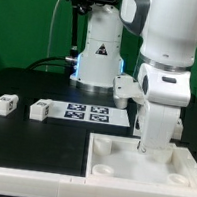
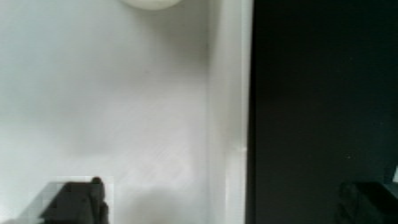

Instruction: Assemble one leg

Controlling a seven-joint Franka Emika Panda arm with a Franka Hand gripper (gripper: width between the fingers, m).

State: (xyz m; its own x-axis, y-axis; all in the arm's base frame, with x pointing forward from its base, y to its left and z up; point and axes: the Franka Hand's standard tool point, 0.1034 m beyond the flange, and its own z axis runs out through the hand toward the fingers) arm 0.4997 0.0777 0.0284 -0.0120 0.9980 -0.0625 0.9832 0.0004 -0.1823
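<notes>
Table open btwn legs & big white piece.

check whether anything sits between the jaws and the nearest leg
Nothing tall. The open jaws hang low over the large white piece; the nearest leg lies just right of the arm in the exterior view. Only the white piece's back rim lies roughly between them; a raised approach should probably clear it.
</notes>
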